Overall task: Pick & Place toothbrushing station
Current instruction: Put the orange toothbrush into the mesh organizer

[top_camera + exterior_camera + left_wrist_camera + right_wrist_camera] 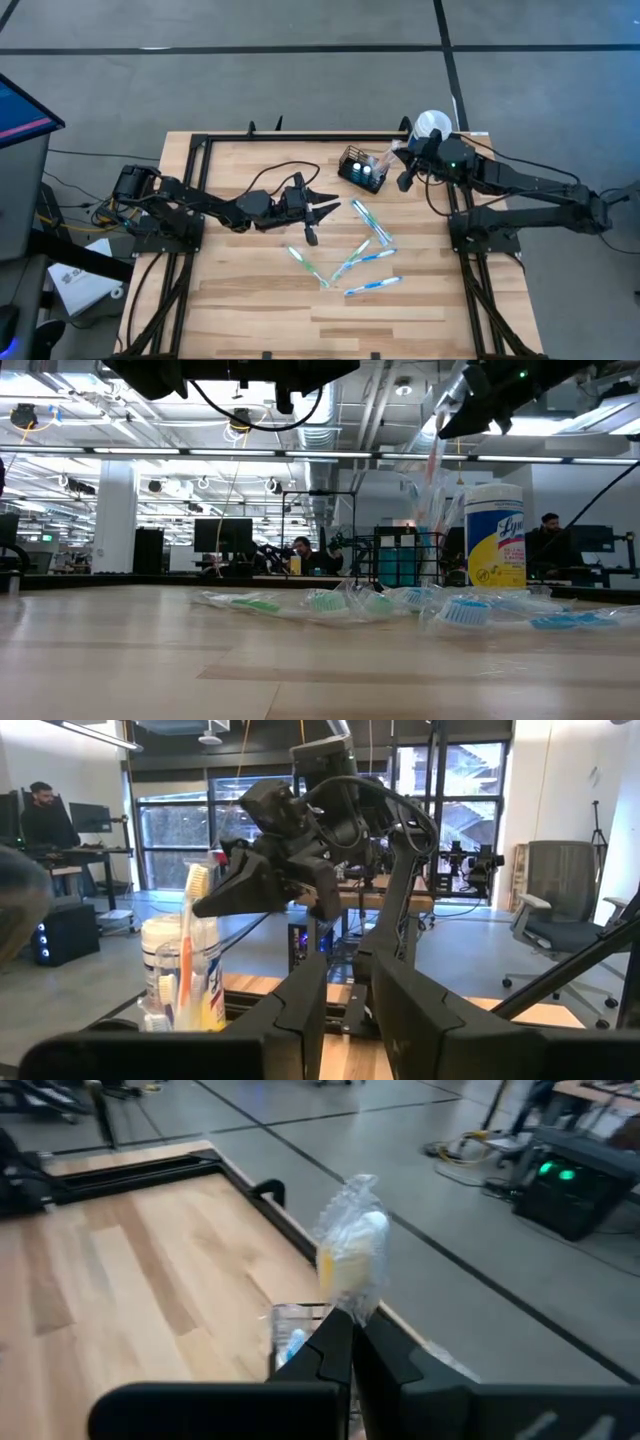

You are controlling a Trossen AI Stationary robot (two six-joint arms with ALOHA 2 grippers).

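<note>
The black wire-mesh caddy (pixel 360 168) stands at the table's far middle, next to the white-lidded canister (pixel 430 125). My right gripper (pixel 405 162) is above the caddy's right side, shut on a plastic-wrapped orange toothbrush (pixel 383 160). That toothbrush stands nearly upright in the left wrist view (pixel 188 955). Several wrapped toothbrushes (pixel 362 250) lie flat on the table in front of the caddy. My left gripper (pixel 322 220) is open and empty above the table, left of those toothbrushes. My right gripper pinches the wrapped toothbrush between its two fingers near the upper end, just under the head (pixel 352 1265), which sticks out past the fingertips. The fingers come slanting down from the table's right. The toothbrush hangs steeply below them, and its lower end (pixel 428 530) reaches down at the caddy.
The canister (pixel 495 535) stands to the right of the caddy (pixel 400 560), at the far right. A black frame (pixel 200 150) runs along the table's far and left edges. There is bare wood at the near part of the table (pixel 300 310). People sit at desks in the room behind.
</note>
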